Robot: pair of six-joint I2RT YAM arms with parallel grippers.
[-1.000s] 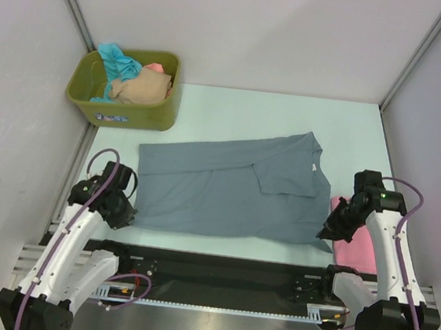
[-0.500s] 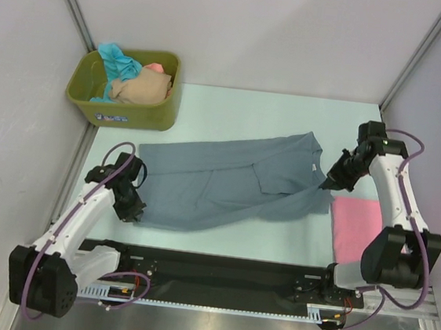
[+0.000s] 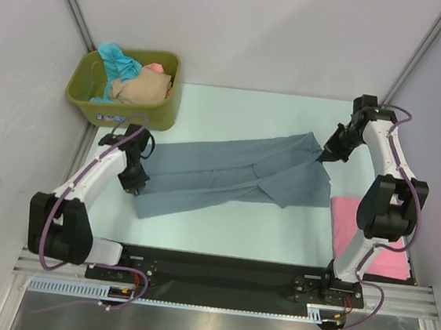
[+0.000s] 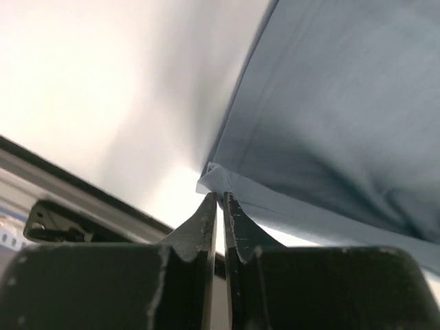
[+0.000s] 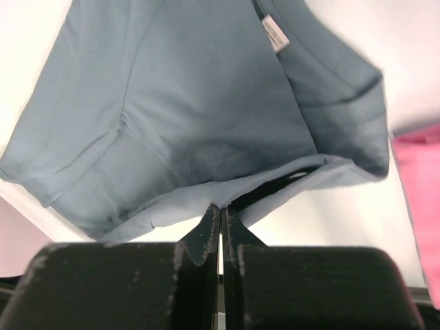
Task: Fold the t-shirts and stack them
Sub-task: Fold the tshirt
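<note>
The left claw (image 3: 133, 181), nearly closed, is pinching a hem corner of the grey-blue t-shirt (image 3: 235, 174); the right claw (image 3: 324, 154) is clamping its other end. The shirt is lying across the table (image 3: 242, 112).

We counted five t-shirts: one grey-blue t-shirt (image 3: 228, 170), one pink t-shirt (image 3: 343, 217), one teal t-shirt (image 3: 117, 58), one beige t-shirt (image 3: 140, 87), one salmon t-shirt (image 3: 157, 68); one tub (image 3: 135, 115).

Grey-blue t-shirt (image 3: 227, 174) of soft matt cloth, tub (image 3: 127, 113) of smooth olive plastic, smooth matt table (image 3: 250, 113)
</note>
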